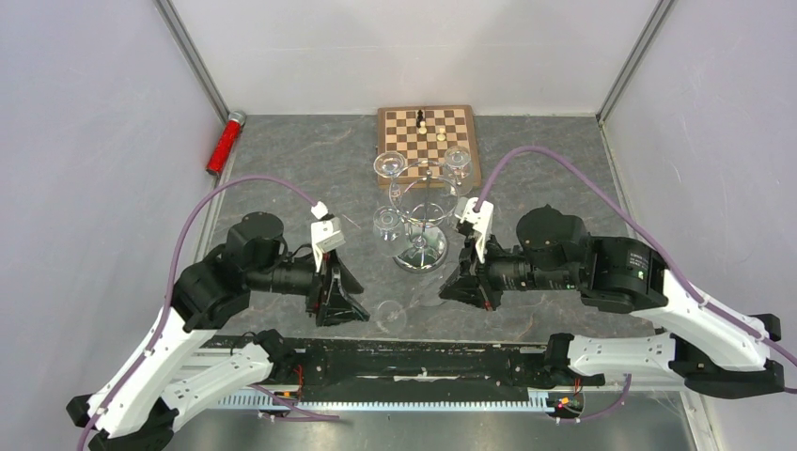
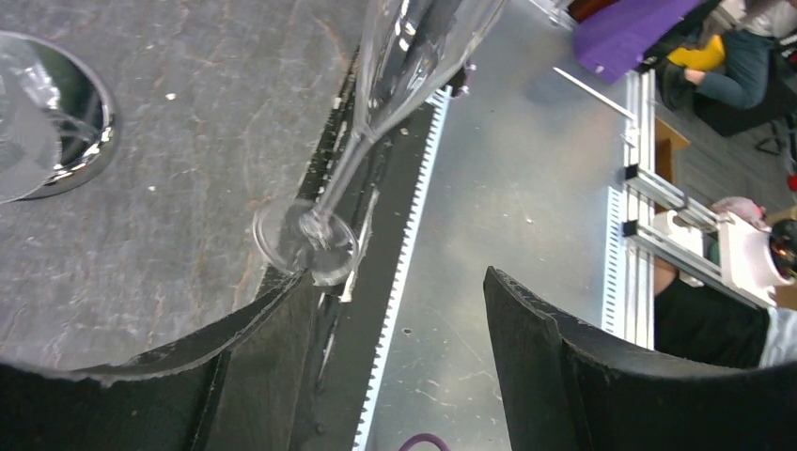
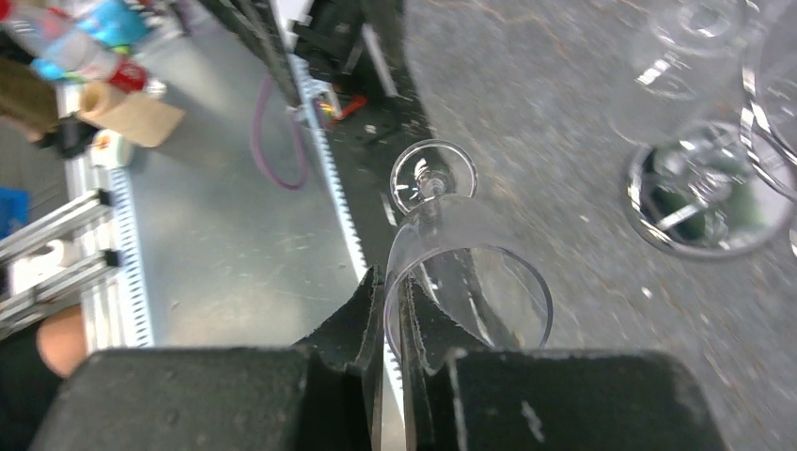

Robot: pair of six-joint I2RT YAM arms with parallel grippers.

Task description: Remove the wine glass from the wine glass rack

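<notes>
A clear wine glass (image 1: 414, 303) hangs tilted between my two grippers near the table's front edge, away from the rack. My right gripper (image 3: 393, 301) is shut on the rim of its bowl (image 3: 470, 282), one finger inside and one outside, with the foot (image 3: 432, 176) pointing away. My left gripper (image 2: 399, 319) is open; the glass's foot (image 2: 305, 240) sits just past its left fingertip (image 2: 282, 310), outside the gap. The chrome wine glass rack (image 1: 423, 211) stands mid-table with three more glasses hanging on it.
A wooden chessboard (image 1: 428, 136) with a few pieces lies behind the rack. A red cylinder (image 1: 224, 143) rests at the back left wall. The rack's mirrored base (image 3: 710, 202) is close to my right gripper. The black toothed rail (image 2: 404, 263) runs along the table's front edge.
</notes>
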